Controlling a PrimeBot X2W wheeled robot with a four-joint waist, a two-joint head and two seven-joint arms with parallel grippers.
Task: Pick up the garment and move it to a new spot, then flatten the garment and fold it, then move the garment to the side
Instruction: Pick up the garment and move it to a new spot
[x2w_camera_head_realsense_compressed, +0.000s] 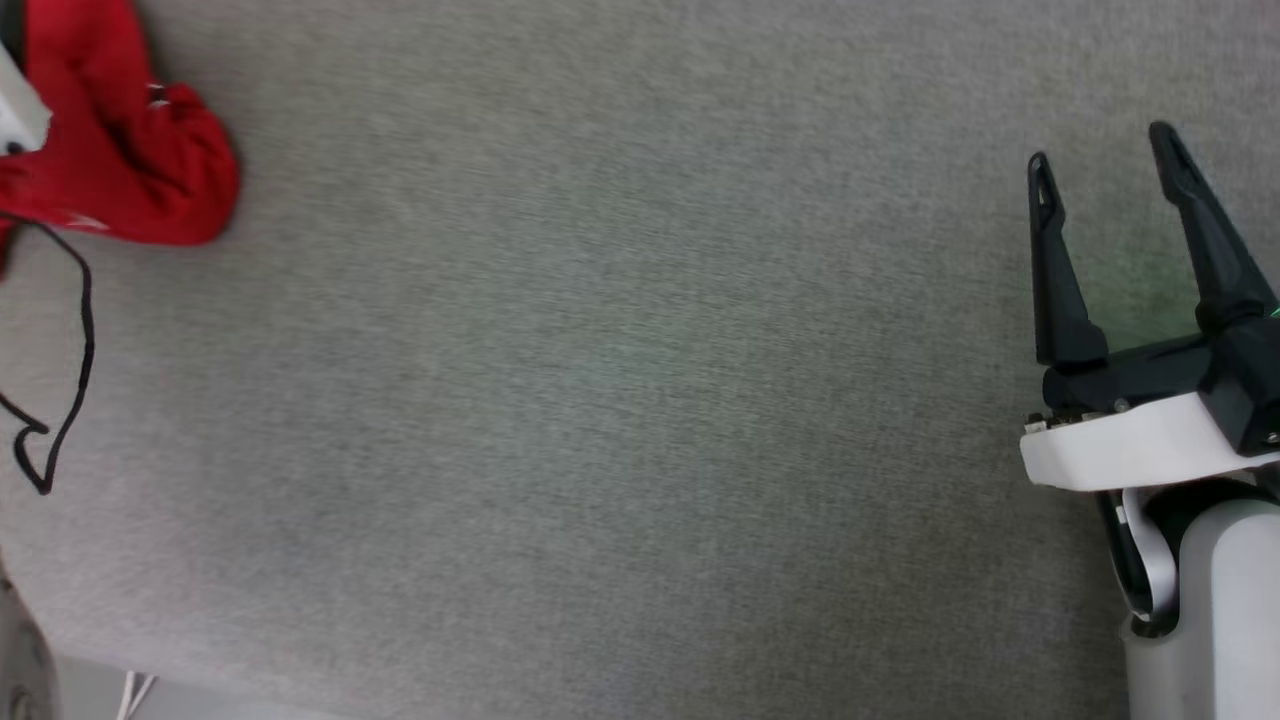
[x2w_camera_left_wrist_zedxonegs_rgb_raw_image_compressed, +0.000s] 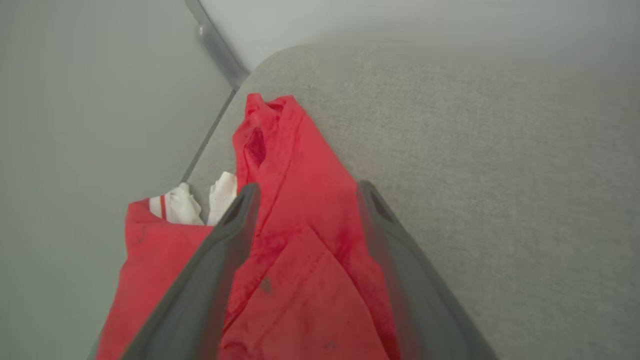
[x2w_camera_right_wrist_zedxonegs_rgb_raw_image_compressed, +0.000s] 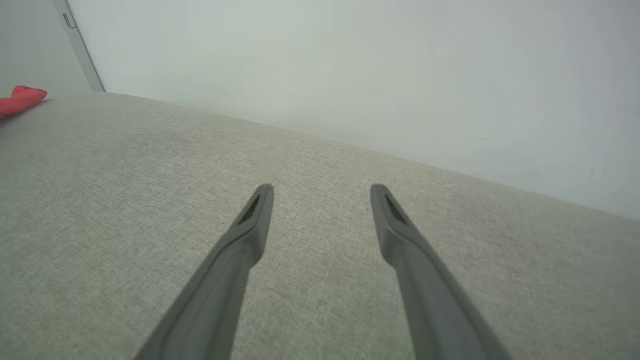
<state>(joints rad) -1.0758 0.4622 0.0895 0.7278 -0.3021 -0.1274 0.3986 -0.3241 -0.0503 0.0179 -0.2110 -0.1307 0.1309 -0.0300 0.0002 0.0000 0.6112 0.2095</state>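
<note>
Grey woven fabric (x2w_camera_head_realsense_compressed: 600, 400) covers the work surface, and the red shirt (x2w_camera_head_realsense_compressed: 130, 150) lies bunched at its far left edge, by the wall. The left gripper (x2w_camera_left_wrist_zedxonegs_rgb_raw_image_compressed: 307, 187) hangs over the heap with its fingers spread and red cloth between them, probably lining up a grab. The right gripper (x2w_camera_head_realsense_compressed: 1099, 145) hovers spread over bare fabric, well apart from the shirt.

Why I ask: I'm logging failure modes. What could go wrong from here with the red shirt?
1. The garment lies bunched at the edge of the grey surface; the open left end effector straddling it may pinch several layers or nudge it off.
2. A black cable loops beside it in the head view and might snag.
3. The right end effector, open, sits far away, so help with flattening could come late.
</note>
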